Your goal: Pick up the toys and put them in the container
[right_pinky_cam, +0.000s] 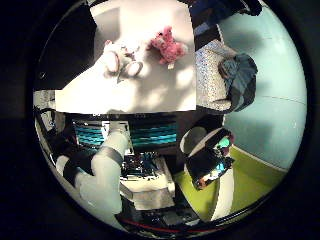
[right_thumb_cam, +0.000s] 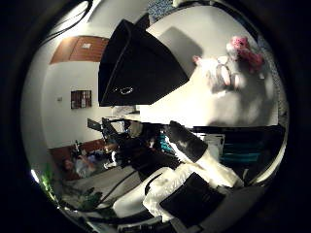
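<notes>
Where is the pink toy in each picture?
Little finger side palm view: the pink toy lies on the white table, right beside the white toy.
Thumb side palm view: it lies on the same table, again next to the white toy, with the black container standing further along the table.
Shared landmark: the white toy, which lies next to the pink one in both views.

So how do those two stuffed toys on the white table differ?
The pink plush toy is a strong pink all over; the white plush toy is pale with pinkish patches. The white one looks bulkier than the pink one. Both are soft toys lying side by side on the white table, not yet picked up.
</notes>
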You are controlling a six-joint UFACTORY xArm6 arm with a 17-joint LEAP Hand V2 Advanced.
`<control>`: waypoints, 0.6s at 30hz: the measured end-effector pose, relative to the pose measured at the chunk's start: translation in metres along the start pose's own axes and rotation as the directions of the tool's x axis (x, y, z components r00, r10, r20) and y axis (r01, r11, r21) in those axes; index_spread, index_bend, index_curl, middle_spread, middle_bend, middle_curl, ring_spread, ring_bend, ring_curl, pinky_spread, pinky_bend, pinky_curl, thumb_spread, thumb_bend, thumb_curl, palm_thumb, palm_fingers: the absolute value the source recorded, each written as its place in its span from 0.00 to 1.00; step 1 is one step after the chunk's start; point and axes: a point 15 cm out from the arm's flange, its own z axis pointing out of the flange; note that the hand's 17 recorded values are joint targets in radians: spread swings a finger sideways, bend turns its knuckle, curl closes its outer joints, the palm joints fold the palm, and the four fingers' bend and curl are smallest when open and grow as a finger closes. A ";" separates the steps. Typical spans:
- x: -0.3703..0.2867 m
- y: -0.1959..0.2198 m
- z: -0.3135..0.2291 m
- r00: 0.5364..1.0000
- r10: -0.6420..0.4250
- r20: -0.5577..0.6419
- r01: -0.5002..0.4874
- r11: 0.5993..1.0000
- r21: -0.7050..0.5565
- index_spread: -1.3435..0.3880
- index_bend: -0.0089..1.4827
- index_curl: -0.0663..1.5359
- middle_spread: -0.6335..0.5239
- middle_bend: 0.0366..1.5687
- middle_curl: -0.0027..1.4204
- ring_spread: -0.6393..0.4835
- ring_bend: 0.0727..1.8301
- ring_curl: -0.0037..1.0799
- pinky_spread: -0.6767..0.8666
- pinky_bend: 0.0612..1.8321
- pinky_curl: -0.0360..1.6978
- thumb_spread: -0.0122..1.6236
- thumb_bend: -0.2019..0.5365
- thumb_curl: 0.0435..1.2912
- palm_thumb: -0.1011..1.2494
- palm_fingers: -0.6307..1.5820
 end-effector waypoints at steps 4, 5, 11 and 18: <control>0.003 -0.003 0.000 1.000 0.000 -0.004 0.000 1.000 -0.001 0.57 0.10 0.20 0.57 0.12 0.22 0.76 0.13 0.21 0.73 0.24 0.19 0.71 0.24 0.21 0.48 0.35; 0.004 -0.005 -0.003 1.000 0.000 -0.010 0.000 1.000 0.003 0.58 0.10 0.20 0.60 0.11 0.22 0.77 0.14 0.22 0.73 0.25 0.19 0.71 0.24 0.21 0.48 0.34; 0.015 -0.023 -0.008 1.000 0.027 -0.017 -0.026 1.000 0.010 0.59 0.11 0.20 0.64 0.11 0.23 0.77 0.15 0.23 0.73 0.26 0.19 0.70 0.24 0.21 0.45 0.33; 0.037 -0.056 0.000 0.996 0.084 -0.032 -0.083 0.995 0.047 0.60 0.11 0.20 0.68 0.13 0.24 0.77 0.17 0.24 0.74 0.26 0.19 0.70 0.24 0.20 0.44 0.35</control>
